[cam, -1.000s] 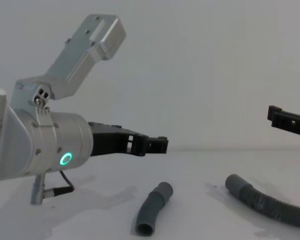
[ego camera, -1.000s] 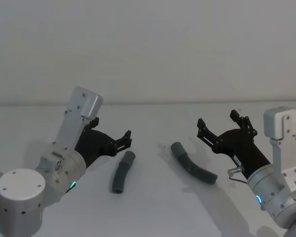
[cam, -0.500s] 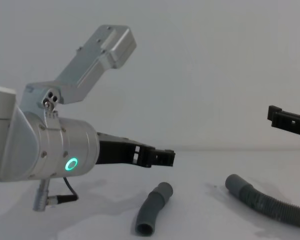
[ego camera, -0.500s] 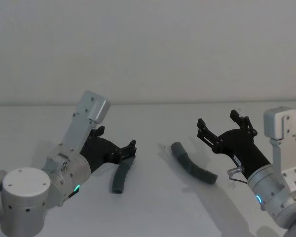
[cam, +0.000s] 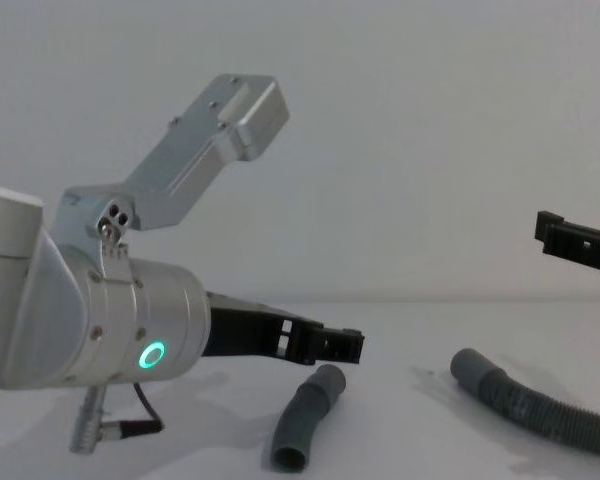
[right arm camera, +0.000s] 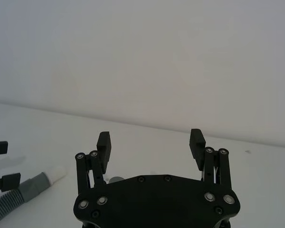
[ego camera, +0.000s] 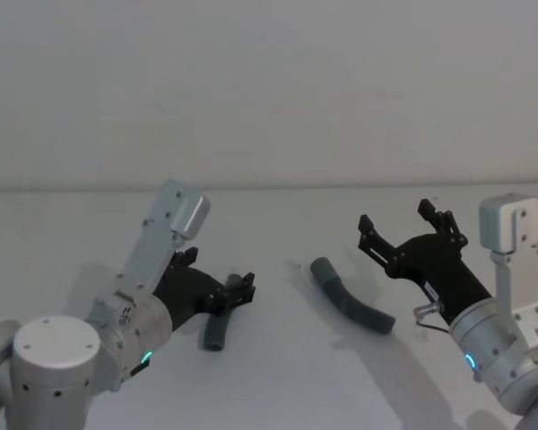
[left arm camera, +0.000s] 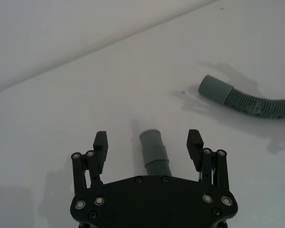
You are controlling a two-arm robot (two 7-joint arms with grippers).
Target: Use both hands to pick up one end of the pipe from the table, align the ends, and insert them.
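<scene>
Standing by the white table (ego camera: 278, 385), I see the left gripper (ego camera: 240, 288) low down, reaching out over the short hose (ego camera: 217, 330); its fingers are spread wide and it holds nothing. From the left wrist view the left gripper (left arm camera: 147, 139) has one finger on each side of the short hose's (left arm camera: 154, 154) smooth cuff, with a gap on both sides, so it does not touch; the rest of that hose runs back under the gripper's black body. From the chest view the fingertips hang just above the hose's far end; its open near end points back at the robot. A white tip (right arm camera: 57, 173) shows on a cuff close to the left gripper's fingers. To the right of that gripper, well apart from the short piece, lies the longer hose (ego camera: 350, 303), flat on the table and a bit bent; it is below the right gripper (ego camera: 396, 218) and a little to its left. The right gripper is up in the air, opened wide, with nothing in it.
</scene>
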